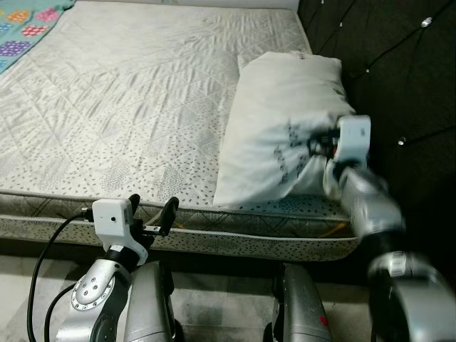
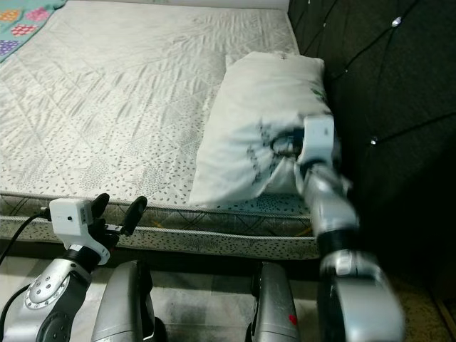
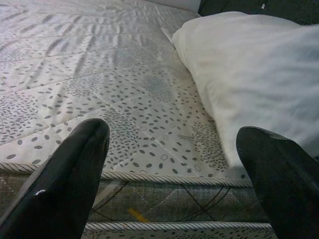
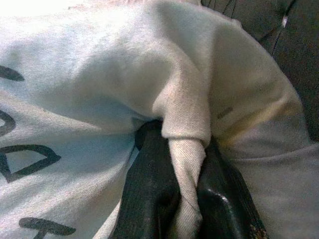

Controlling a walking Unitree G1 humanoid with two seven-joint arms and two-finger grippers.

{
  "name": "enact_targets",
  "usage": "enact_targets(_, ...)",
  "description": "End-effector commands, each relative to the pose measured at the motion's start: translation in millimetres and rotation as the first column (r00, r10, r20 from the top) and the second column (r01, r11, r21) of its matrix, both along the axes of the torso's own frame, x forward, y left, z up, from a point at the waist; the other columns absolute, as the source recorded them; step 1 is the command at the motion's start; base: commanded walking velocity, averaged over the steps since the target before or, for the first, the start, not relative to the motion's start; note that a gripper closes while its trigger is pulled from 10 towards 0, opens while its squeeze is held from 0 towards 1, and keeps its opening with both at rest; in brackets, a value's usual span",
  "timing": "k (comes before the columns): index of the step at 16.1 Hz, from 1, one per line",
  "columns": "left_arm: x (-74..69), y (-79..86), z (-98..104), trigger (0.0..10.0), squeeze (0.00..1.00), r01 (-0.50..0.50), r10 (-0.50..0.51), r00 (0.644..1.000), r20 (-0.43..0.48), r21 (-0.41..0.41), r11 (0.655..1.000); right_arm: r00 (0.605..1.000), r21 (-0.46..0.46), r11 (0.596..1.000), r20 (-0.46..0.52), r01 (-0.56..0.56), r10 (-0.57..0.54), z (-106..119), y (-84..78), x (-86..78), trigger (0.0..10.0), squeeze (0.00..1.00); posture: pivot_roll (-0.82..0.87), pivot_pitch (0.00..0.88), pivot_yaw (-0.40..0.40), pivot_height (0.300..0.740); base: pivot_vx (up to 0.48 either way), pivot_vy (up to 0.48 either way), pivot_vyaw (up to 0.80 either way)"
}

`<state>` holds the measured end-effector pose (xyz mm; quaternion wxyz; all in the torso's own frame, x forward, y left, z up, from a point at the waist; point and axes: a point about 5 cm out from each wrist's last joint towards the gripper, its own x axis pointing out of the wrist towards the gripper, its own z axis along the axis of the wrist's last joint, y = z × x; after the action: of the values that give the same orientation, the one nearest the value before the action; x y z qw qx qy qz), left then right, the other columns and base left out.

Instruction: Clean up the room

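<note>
A white pillow (image 1: pixel 281 121) with dark lettering lies on the right side of the bare quilted mattress (image 1: pixel 128 100), against the black tufted headboard (image 1: pixel 399 78). My right gripper (image 1: pixel 317 147) is shut on a fold of the pillow's cloth (image 4: pixel 187 149) at its near right side; the pinched fabric bunches between the two black fingers (image 4: pixel 149 199). My left gripper (image 1: pixel 151 208) hovers open at the mattress's front edge, left of the pillow, fingers (image 3: pixel 65 184) spread wide with nothing between them.
A colourful patterned blanket (image 1: pixel 25 28) lies at the far left corner of the bed. The mattress's piped front edge (image 1: pixel 249 242) runs just ahead of my body. The headboard walls off the right side.
</note>
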<state>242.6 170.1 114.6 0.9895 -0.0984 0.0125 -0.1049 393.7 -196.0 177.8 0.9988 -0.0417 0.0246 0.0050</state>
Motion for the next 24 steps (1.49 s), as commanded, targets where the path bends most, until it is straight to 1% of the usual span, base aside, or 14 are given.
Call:
enact_targets(1, -2.1, 3.3, -2, 10.0, 0.0, -0.017, 0.017, 1.0, -0.006, 0.013, 1.0, 0.996, -0.026, 1.0, 0.095, 0.004, -0.001, 27, -1.8, 7.2, 0.0, 0.0, 0.03, 0.093, -0.028, 0.532, 0.0, 0.0, 0.0)
enact_targets(2, -2.8, 4.2, -1, 10.0, 0.0, -0.028, 0.028, 1.0, -0.003, 0.017, 0.999, 0.993, -0.054, 0.997, 0.111, 0.055, -0.048, 43, -11.8, 13.9, 0.0, 0.0, 0.03, 0.092, -0.03, 0.532, 0.0, 0.0, 0.0)
enact_targets(3, -3.3, 4.8, -1, 10.0, 0.0, -0.035, 0.035, 0.999, -0.003, 0.019, 0.999, 0.99, -0.063, 0.994, 0.119, 0.086, -0.078, 50, -19.4, 16.3, 0.0, 0.0, 0.03, 0.089, -0.035, 0.532, 0.0, 0.0, 0.0)
enact_targets(5, -4.0, 5.3, -2, 10.0, 0.0, -0.041, 0.041, 0.999, -0.006, 0.024, 0.999, 0.986, -0.071, 0.99, 0.125, 0.119, -0.109, 55, -32.0, 16.5, 0.0, 0.0, 0.04, 0.089, -0.033, 0.532, 0.0, 0.0, 0.0)
enact_targets(8, -2.1, 4.1, -3, 10.0, 0.0, -0.033, 0.033, 0.999, -0.008, 0.027, 0.999, 0.98, -0.076, 0.98, 0.09, 0.183, -0.177, 45, -53.5, 10.5, 0.0, 0.0, 0.03, 0.089, -0.023, 0.532, 0.0, 0.0, 0.0)
enact_targets(11, -0.1, 3.5, -3, 10.0, 0.0, -0.022, 0.023, 1.0, -0.009, 0.03, 0.999, 0.983, -0.077, 0.981, 0.036, 0.18, -0.178, 17, -56.7, 2.4, 0.0, 0.0, 0.02, 0.086, -0.015, 0.532, 0.0, 0.0, 0.0)
enact_targets(12, -0.1, 3.2, -3, 10.0, 0.0, -0.02, 0.021, 1.0, -0.01, 0.031, 0.999, 0.985, -0.081, 0.982, 0.018, 0.171, -0.17, 9, -55.0, 0.6, 7.1, 0.0, 0.02, 0.086, -0.015, 0.532, 0.0, 0.0, 0.0)
enact_targets(13, 0.0, 3.0, -3, 10.0, 0.0, -0.019, 0.019, 1.0, -0.01, 0.031, 0.999, 0.987, -0.084, 0.984, 0.008, 0.158, -0.158, 2, -52.3, -1.3, 10.0, 0.0, 0.02, 0.086, -0.015, 0.532, 0.0, 0.0, 0.0)
enact_targets(14, -0.2, 2.8, -3, 10.0, 0.0, -0.015, 0.016, 1.0, -0.01, 0.028, 0.999, 0.991, -0.077, 0.988, 0.003, 0.136, -0.136, -7, -47.4, -4.2, 10.0, 0.0, 0.02, 0.085, -0.015, 0.532, 0.0, 0.0, 0.0)
enact_targets(15, -1.4, 1.2, -3, 10.0, 0.0, 0.0, 0.0, 1.0, -0.014, 0.016, 1.0, 0.995, -0.072, 0.992, 0.018, 0.101, -0.1, -17, -39.5, -8.8, 10.0, 1.0, 0.02, 0.085, -0.016, 0.532, 0.0, 0.0, 0.0)
enact_targets(20, -3.3, 0.7, -4, 10.0, 0.0, 0.004, -0.004, 1.0, -0.018, 0.006, 1.0, 0.991, -0.054, 0.994, 0.101, 0.099, -0.094, -29, -22.9, -26.4, 10.0, 1.0, 0.01, 0.085, -0.021, 0.532, 0.0, 0.0, 0.0)
enact_targets(22, -2.7, 1.5, -3, 10.0, 0.0, 0.0, 0.0, 1.0, -0.016, 0.005, 1.0, 0.991, -0.051, 0.997, 0.118, 0.066, -0.059, -38, -7.9, -44.1, 10.0, 1.0, 0.01, 0.081, -0.018, 0.532, 0.0, 0.0, 0.0)
enact_targets(23, -2.6, 1.6, -3, 10.0, 0.0, 0.0, 0.0, 1.0, -0.016, 0.005, 1.0, 0.991, -0.051, 0.997, 0.118, 0.063, -0.057, -38, -6.9, -46.3, 10.0, 1.0, 0.01, 0.081, -0.018, 0.532, 0.0, 0.0, 0.0)
enact_targets(24, -2.0, 2.6, -3, 10.0, 0.0, -0.002, 0.002, 1.0, -0.013, 0.005, 1.0, 0.991, -0.043, 0.997, 0.121, 0.064, -0.058, -41, -5.5, -55.5, 10.0, 1.0, 0.0, 0.067, -0.016, 0.532, 0.0, 0.0, 0.0)
